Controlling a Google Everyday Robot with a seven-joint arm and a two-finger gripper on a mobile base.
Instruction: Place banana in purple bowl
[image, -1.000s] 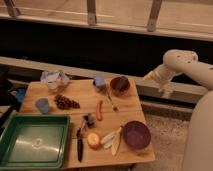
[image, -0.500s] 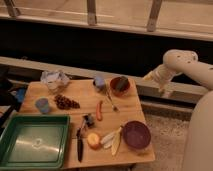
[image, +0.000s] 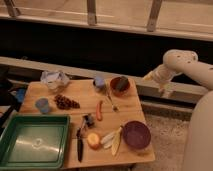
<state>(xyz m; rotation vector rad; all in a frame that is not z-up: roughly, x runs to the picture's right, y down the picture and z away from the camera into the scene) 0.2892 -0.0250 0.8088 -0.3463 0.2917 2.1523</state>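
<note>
The banana lies on the table, just left of the purple bowl. The gripper hangs past the table's right side, well apart from both. Whether it is open or closed cannot be told.

Table: wooden, lower centre.
Ledge: pale, spans frame behind table.
Railing posts: top edge.
Floor: speckled, lower right.
Gripper: right, above ledge.

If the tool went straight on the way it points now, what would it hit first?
Likely the grey ledge just below it; the tool points down, right of the table. Depth is unclear.
</note>
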